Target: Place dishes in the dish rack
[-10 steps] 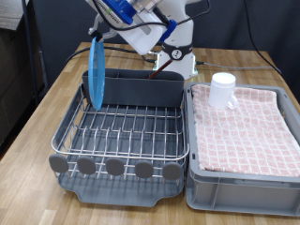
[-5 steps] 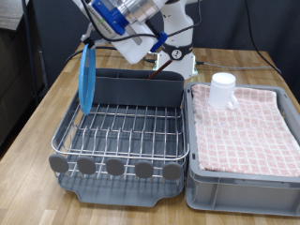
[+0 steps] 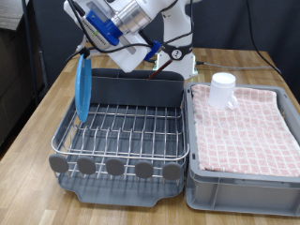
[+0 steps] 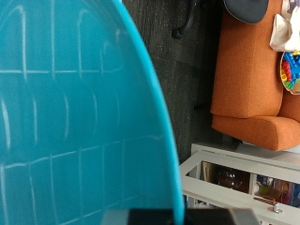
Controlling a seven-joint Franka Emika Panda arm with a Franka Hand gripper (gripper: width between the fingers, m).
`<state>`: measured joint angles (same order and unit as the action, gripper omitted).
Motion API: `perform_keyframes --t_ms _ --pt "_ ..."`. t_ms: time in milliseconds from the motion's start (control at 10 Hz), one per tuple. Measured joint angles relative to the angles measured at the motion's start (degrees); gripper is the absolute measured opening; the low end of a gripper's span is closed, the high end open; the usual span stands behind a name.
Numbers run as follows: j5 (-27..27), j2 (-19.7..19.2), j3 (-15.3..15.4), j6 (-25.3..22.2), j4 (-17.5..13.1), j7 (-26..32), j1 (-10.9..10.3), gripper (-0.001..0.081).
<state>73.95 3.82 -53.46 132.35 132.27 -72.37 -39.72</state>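
Observation:
The bright-blue plate (image 3: 82, 89) hangs on edge over the exterior view's left side of the silver wire dish rack (image 3: 122, 131), its lower rim at the rack's wires. My gripper (image 3: 86, 49) is shut on the plate's top edge. In the wrist view the blue plate (image 4: 75, 122) fills most of the picture and the fingertips show at the bottom edge. The small white cup (image 3: 222, 90) stands upside down on the pink checked cloth (image 3: 244, 131) in the grey tub. The wooden spoon stands in the grey utensil trough.
The rack's grey utensil trough (image 3: 141, 86) stands at its far end, round grey tabs (image 3: 114, 167) along its near end. The grey tub (image 3: 239, 192) sits right beside the rack on the wooden table (image 3: 37, 122). Cables and the robot base are behind.
The gripper with the plate has moved toward the exterior view's left and lower, bringing the plate from the trough's corner to the rack's left edge.

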Motion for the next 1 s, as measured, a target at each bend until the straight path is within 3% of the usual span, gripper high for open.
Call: perform_keyframes --t_ms 1000 --pt "0.3 -5.4 -2.6 8.6 1.5 -2.7 0.1 0.0019"
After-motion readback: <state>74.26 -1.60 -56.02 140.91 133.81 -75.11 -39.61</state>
